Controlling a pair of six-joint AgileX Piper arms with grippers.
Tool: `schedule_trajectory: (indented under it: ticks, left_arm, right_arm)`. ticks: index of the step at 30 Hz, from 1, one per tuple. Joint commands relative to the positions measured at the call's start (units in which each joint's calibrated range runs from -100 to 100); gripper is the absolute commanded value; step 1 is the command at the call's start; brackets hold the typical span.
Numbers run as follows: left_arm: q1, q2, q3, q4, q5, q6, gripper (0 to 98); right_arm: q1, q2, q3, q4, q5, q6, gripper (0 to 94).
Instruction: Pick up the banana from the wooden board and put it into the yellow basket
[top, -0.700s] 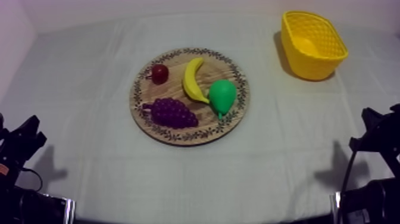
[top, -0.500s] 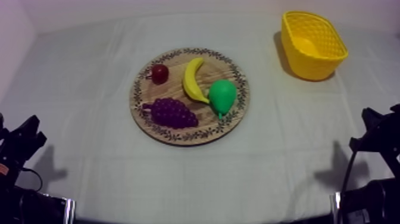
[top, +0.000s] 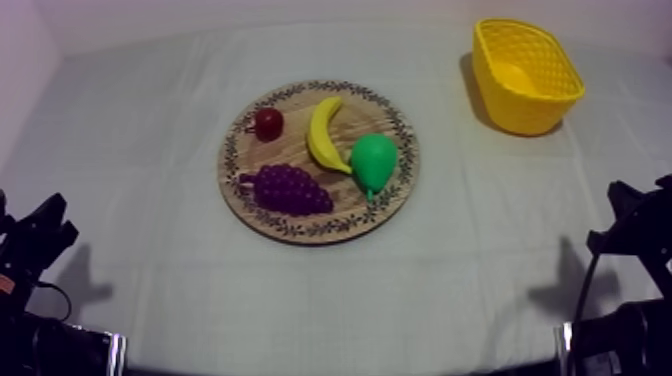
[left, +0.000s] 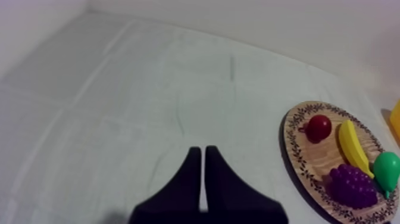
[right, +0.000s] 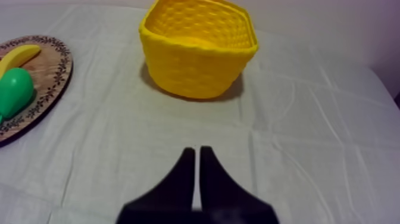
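Since the banana (top: 323, 135) lies mid-counter on the board (top: 300, 226), just beside the pear (top: 373, 162), while the left gripper (left: 202, 151) and right gripper (right: 197, 151) sit with fingers closed on nothing, a sloppy grab could catch the pear too, or drop short of the basket (top: 520, 115) in the far right corner.

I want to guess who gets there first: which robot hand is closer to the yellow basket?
Right. The right gripper sits near the yellow basket, pointing at it. The left gripper is at the near left of the table, to the left of the wooden board.
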Motion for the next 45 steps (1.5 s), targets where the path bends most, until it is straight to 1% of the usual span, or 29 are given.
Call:
schedule_trajectory:
  ticks: [1, 35, 40, 45]
  left_arm:
    - [0.0, 0.0, 0.0, 0.00, 0.1, 0.0, 0.0]
    - [0.0, 0.0, 0.0, 0.00, 0.1, 0.0, 0.0]
    - [0.0, 0.0, 0.0, 0.00, 0.1, 0.0, 0.0]
    - [0.0, 0.0, 0.0, 0.00, 0.1, 0.0, 0.0]
  right_arm:
    - [0.0, 0.0, 0.0, 0.0, 0.0, 0.0, 0.6]
    - [0.0, 0.0, 0.0, 0.0, 0.0, -0.1, 0.6]
    - [0.0, 0.0, 0.0, 0.0, 0.0, -0.9, 0.6]
    - [0.0, 0.0, 0.0, 0.0, 0.0, -0.4, 0.6]
